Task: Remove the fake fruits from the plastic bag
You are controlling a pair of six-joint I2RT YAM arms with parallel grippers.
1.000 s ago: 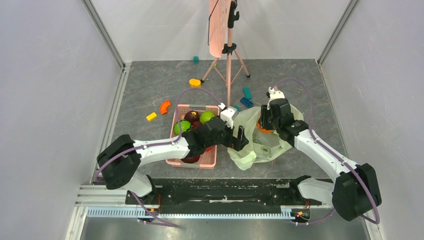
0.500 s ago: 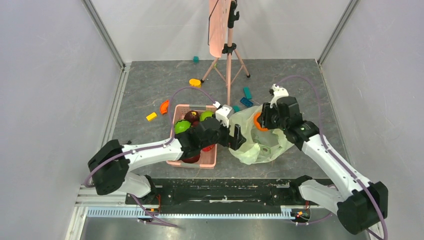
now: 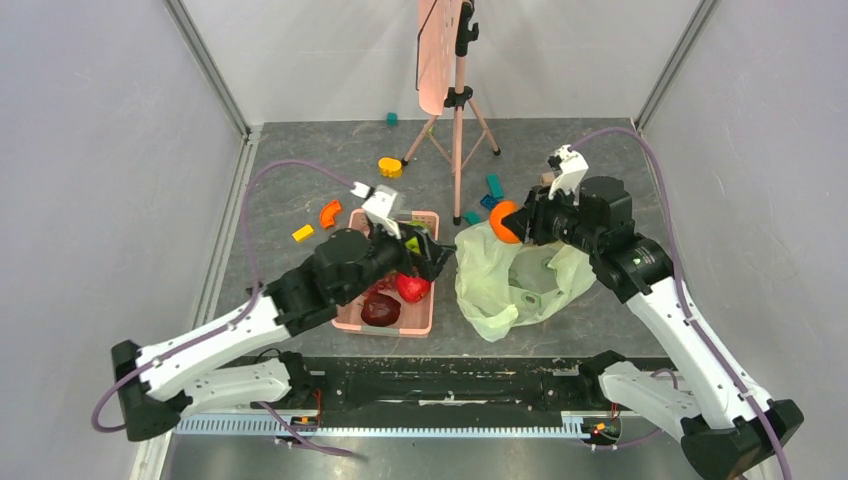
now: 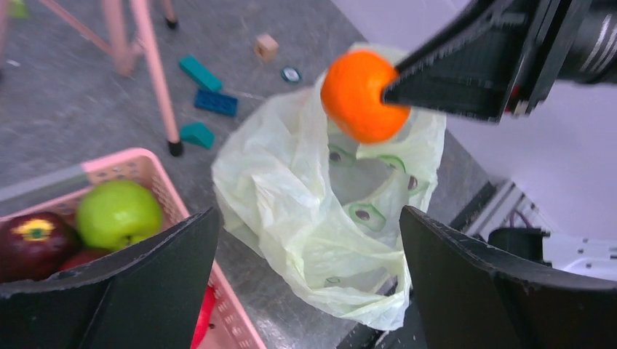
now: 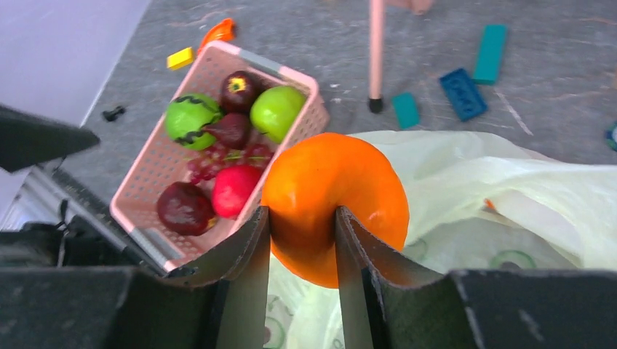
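Observation:
My right gripper (image 3: 520,222) is shut on the orange (image 3: 505,221), holding it in the air above the far left edge of the plastic bag (image 3: 515,280). The right wrist view shows the orange (image 5: 335,203) pinched between both fingers, over the bag (image 5: 509,189). My left gripper (image 3: 425,255) is open and empty, above the pink basket's right side, facing the bag (image 4: 313,211) and the orange (image 4: 360,94). In the pink basket (image 5: 138,182) lie a green apple (image 5: 276,113), a green ball with a zigzag band (image 5: 188,120) and a red apple (image 5: 234,189).
Dark maroon fruits (image 5: 185,207) and grapes also lie in the basket. A pink tripod stand (image 3: 458,110) stands behind the bag. Small toy blocks lie around: teal (image 3: 494,185), blue (image 5: 463,93), yellow (image 3: 302,233), orange (image 3: 329,212). Grey walls stand on both sides.
My right gripper has lifted the orange up out of the bag. My left gripper has moved off the bag's edge, up and left over the basket.

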